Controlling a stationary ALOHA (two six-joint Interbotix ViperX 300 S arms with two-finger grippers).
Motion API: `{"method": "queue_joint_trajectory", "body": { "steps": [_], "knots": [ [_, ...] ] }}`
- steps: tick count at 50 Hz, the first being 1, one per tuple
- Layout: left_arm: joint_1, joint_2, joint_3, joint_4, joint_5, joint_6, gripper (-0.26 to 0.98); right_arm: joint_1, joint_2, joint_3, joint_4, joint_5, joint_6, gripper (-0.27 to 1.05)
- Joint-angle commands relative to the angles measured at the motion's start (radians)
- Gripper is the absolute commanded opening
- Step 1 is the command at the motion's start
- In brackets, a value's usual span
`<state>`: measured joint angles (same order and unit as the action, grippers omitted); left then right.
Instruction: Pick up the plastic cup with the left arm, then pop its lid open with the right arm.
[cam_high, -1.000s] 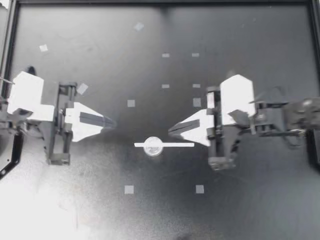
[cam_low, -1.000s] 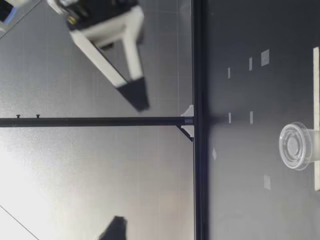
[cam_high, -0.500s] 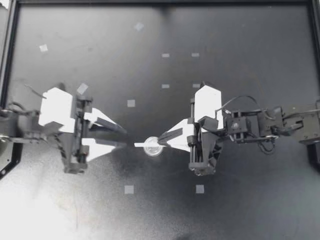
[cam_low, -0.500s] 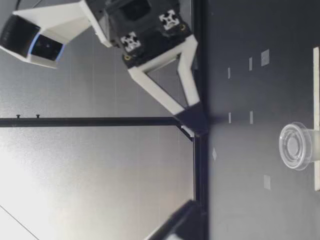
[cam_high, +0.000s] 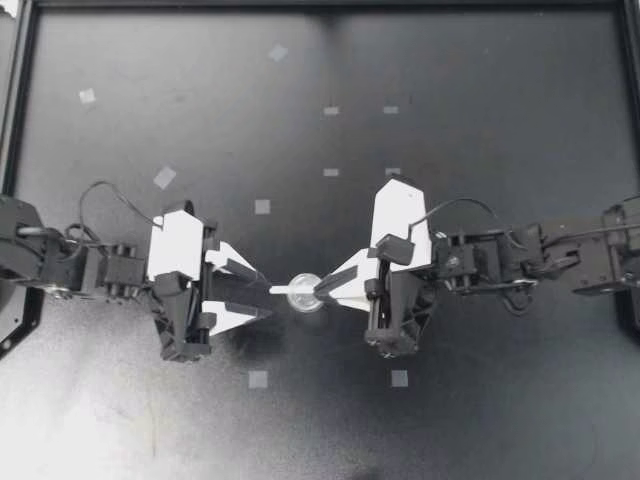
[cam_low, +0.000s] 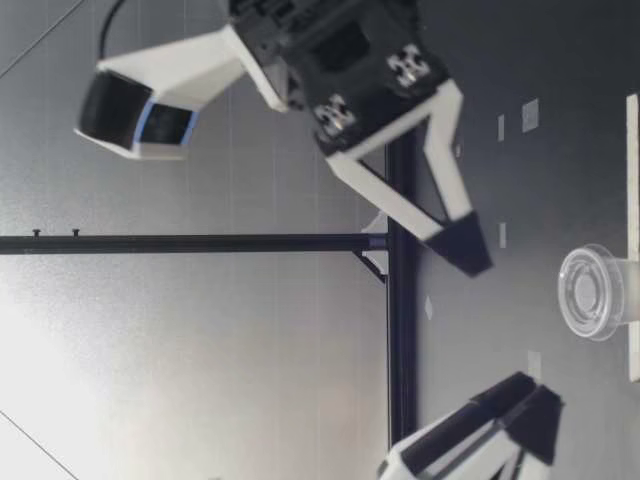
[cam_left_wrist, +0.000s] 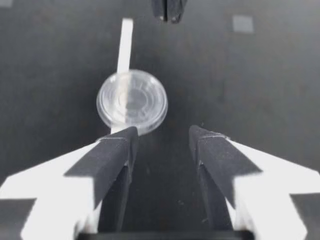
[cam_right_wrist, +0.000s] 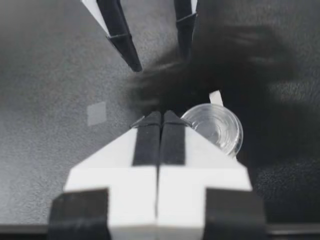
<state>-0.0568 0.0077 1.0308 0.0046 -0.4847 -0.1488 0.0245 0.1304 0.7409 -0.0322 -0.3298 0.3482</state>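
Dish (cam_high: 304, 293), clear, round and shallow, lies on the dark worktop (cam_high: 480, 100) near its middle, on a thin white strip (cam_high: 282, 289) that runs from 9 to 3 o'clock beneath it. My left claw (cam_high: 264, 295) points at it from 9 o'clock with its two fingers spread apart and nothing between them. My right claw (cam_high: 318, 290) points from 3 o'clock with its fingers pressed together on nothing, its tip over the dish's rim; whether it touches the rim I cannot tell.

From the left wrist, the left claw (cam_left_wrist: 161, 145) gapes, and the dish (cam_left_wrist: 132, 102) lies just ahead of its tips, before one finger rather than in the gap, with the strip (cam_left_wrist: 124, 45) running on beyond it. From the right wrist, the right claw (cam_right_wrist: 161, 120) is closed and the dish (cam_right_wrist: 216, 127) sits just beside its tip.

Across the worktop, the right claw (cam_low: 475, 262) slants down toward the dish (cam_low: 592, 292), farther from that camera than it.

Pale tape squares (cam_high: 258, 379) dot the worktop at 5 and 7 o'clock from the dish.
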Motion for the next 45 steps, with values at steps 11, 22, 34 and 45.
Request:
{"method": "queue_joint_trajectory", "body": {
  "steps": [11, 22, 34, 45],
  "knots": [
    [-0.003, 0.058, -0.038, 0.000, -0.009, 0.000, 0.59, 0.009, 0.029, -0.043, 0.000, -0.011, 0.011, -0.18],
    [-0.003, 0.133, -0.077, -0.003, -0.011, 0.002, 0.59, 0.009, 0.048, -0.044, 0.000, -0.009, 0.032, -0.18],
    [0.025, 0.152, -0.081, -0.006, -0.014, 0.005, 0.59, 0.008, 0.063, -0.044, 0.000, -0.005, 0.032, -0.18],
    [0.037, 0.161, -0.095, -0.006, -0.038, 0.028, 0.59, 0.008, 0.084, -0.046, 0.000, -0.005, 0.031, -0.18]
  ]
}}
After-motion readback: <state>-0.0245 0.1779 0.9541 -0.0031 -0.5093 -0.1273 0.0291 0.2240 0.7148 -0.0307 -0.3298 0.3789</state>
